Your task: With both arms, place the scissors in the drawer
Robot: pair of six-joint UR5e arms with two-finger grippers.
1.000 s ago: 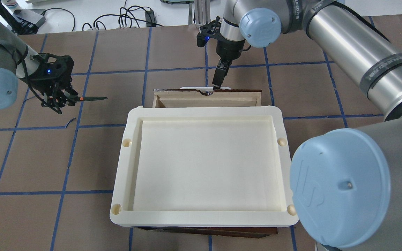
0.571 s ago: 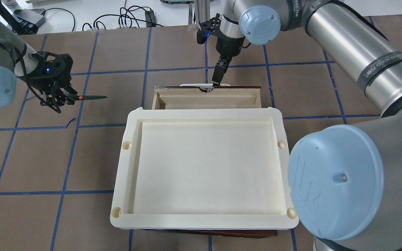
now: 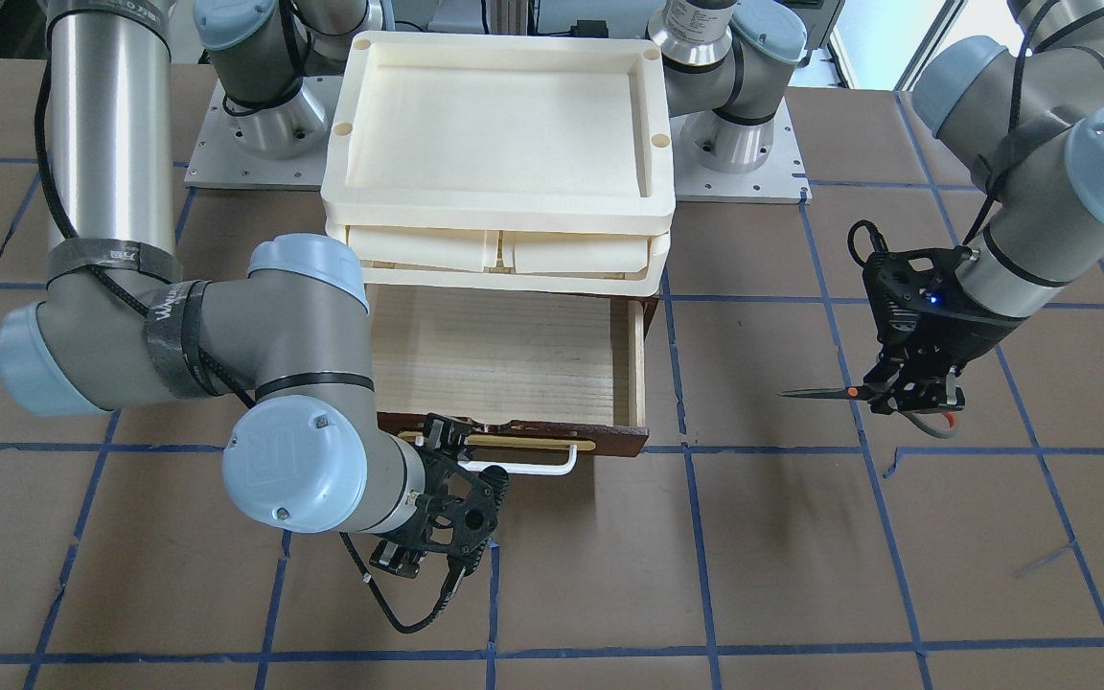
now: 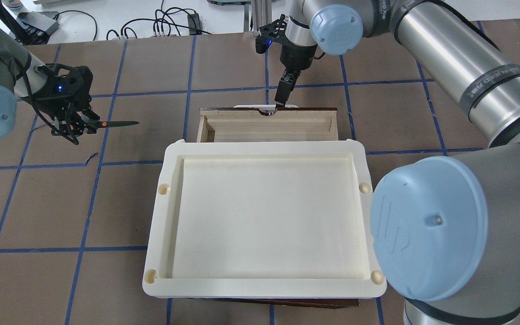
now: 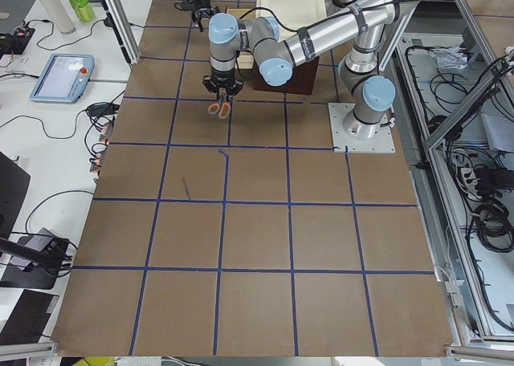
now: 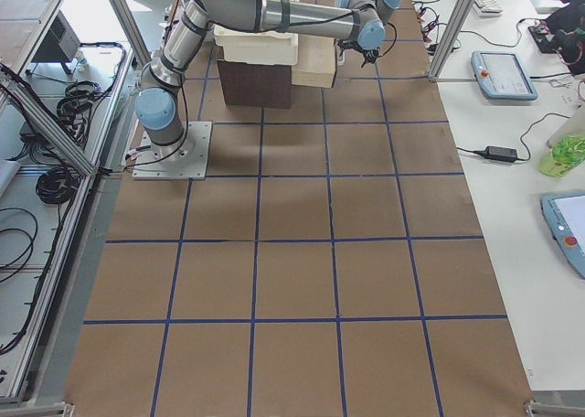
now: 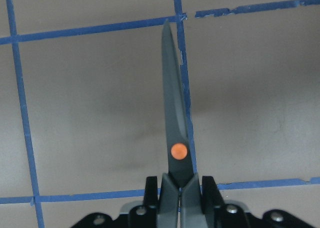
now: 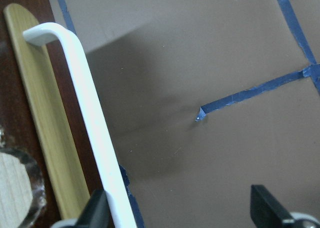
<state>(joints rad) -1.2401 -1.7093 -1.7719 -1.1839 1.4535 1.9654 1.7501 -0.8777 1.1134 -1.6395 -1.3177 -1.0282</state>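
Note:
The scissors (image 4: 118,123) have dark blades and an orange pivot dot. My left gripper (image 4: 74,127) is shut on their handles and holds them level above the table, left of the cabinet, blades pointing toward the drawer. They also show in the left wrist view (image 7: 175,133) and the front view (image 3: 830,392). The dark brown drawer (image 3: 504,355) stands pulled out, its pale wood interior bare. My right gripper (image 3: 439,439) is open, one finger (image 8: 97,213) against the white bar handle (image 8: 85,113), which runs between the two fingers.
A cream tray unit (image 4: 264,145) sits on top of the cabinet and covers the drawer's rear part; its two cream tray fronts (image 3: 475,251) are closed. The arms' base plates (image 3: 255,163) lie behind it. Cables (image 4: 165,25) run along the far table edge.
The drawer has slid further out, away from the robot, with my right gripper moving along at its handle. My left gripper with the scissors has barely shifted.

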